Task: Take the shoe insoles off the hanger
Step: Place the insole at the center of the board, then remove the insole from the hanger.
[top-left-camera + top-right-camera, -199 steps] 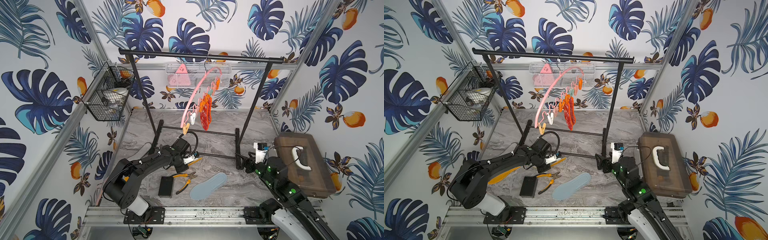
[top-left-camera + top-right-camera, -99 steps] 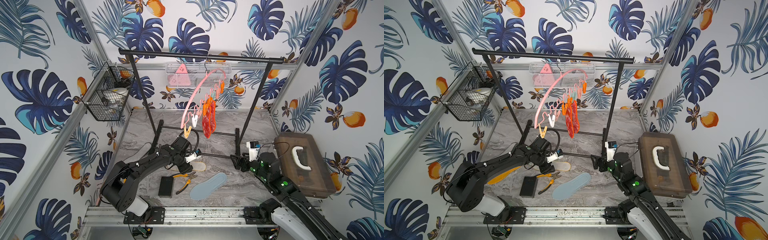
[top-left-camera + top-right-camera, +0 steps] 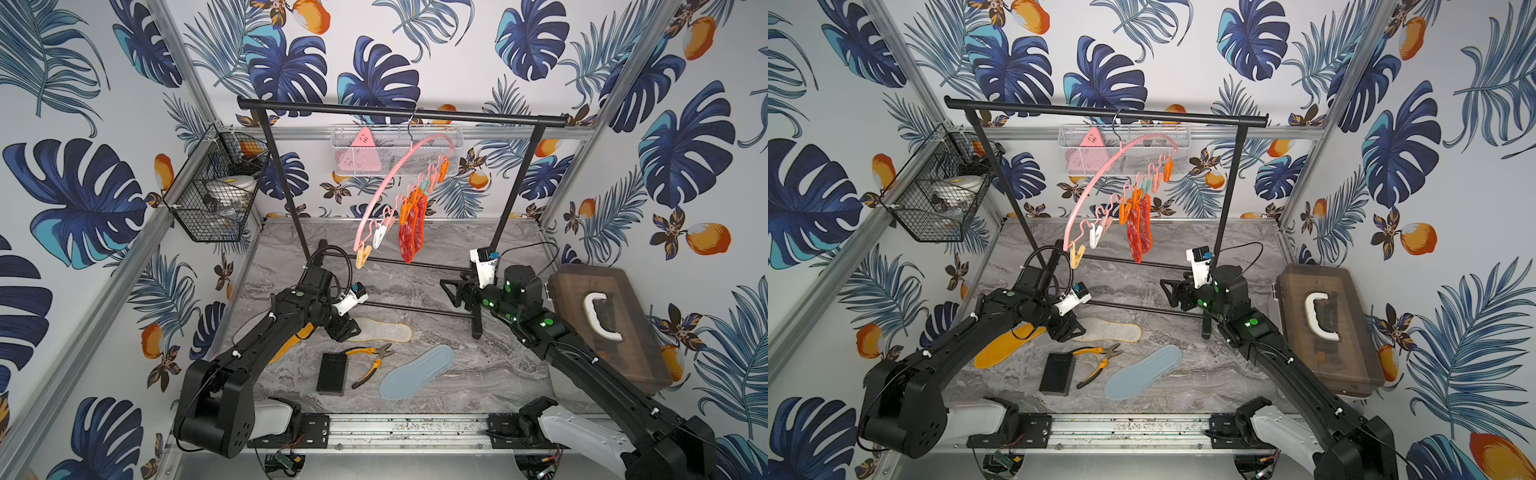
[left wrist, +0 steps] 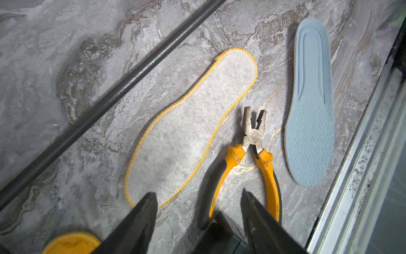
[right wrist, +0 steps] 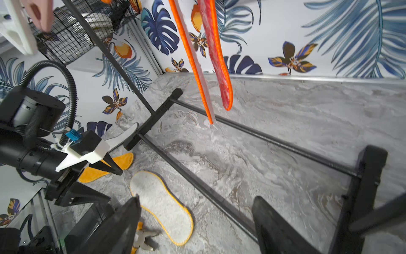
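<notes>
Nearest me, the light blue insole (image 3: 417,372) lies flat on the marble floor (image 3: 478,374). The yellow-handled pliers (image 3: 371,362) are just left of it, and the black block (image 3: 332,373) is left of those. A little farther, the beige insole with the yellow rim (image 3: 382,331) lies flat. My left gripper (image 4: 197,194) sits low at its left end, fingers spread and empty. The yellow-orange insole (image 3: 1005,345) lies at left, partly under that arm. My right gripper (image 5: 195,199) is raised at right near the garment rack (image 3: 399,114), fingers wide with nothing between them. Farther back, the pink hanger (image 3: 390,178) hooks tilted on the rack's top bar. Two red-orange mesh insoles (image 3: 411,228) dangle from its orange pegs (image 3: 405,207), clear of the floor.
</notes>
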Robot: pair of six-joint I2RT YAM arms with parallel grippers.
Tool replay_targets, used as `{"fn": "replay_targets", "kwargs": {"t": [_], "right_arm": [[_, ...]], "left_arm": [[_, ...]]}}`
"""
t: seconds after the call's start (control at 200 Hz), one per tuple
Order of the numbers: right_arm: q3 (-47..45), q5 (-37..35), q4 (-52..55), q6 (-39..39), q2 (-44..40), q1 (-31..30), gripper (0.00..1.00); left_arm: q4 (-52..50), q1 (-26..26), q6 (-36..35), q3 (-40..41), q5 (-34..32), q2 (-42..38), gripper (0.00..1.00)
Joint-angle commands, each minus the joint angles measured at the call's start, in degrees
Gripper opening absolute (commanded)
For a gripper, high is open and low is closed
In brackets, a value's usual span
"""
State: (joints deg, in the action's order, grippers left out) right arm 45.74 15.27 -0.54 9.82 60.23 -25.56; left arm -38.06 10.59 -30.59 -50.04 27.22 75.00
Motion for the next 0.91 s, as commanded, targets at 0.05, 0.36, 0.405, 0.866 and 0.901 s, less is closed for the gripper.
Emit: {"fn": "replay_targets", "kwargs": {"t": [0.05, 0.36, 0.405, 0.866, 0.901], "right_arm": [[4.4, 2.6, -8.7, -2.0, 5.2, -0.2, 0.83], [15.9, 4.3, -14.6, -2.5, 17.8, -0.6, 0.83], [17.4, 4.2, -15.1, -2.8, 19.4, -0.8, 0.83], [25.2, 0.1, -21.7, -6.0, 32.3, -2.9, 0.57], [26.0, 0.3, -21.5, -6.3, 33.2, -2.9, 0.56]], "left_arm": [[2.4, -3.1, 0.1, -0.4, 4.9, 0.3, 0.67], [4.4, -8.7, 1.3, -2.1, 7.9, 0.7, 0.67], [4.4, -9.0, 1.4, -2.2, 8.0, 0.5, 0.68], [1.5, -11.1, -0.1, -1.5, 10.9, -3.1, 0.68], [1.4, -11.2, -0.4, -1.2, 10.8, -3.4, 0.68]]}}
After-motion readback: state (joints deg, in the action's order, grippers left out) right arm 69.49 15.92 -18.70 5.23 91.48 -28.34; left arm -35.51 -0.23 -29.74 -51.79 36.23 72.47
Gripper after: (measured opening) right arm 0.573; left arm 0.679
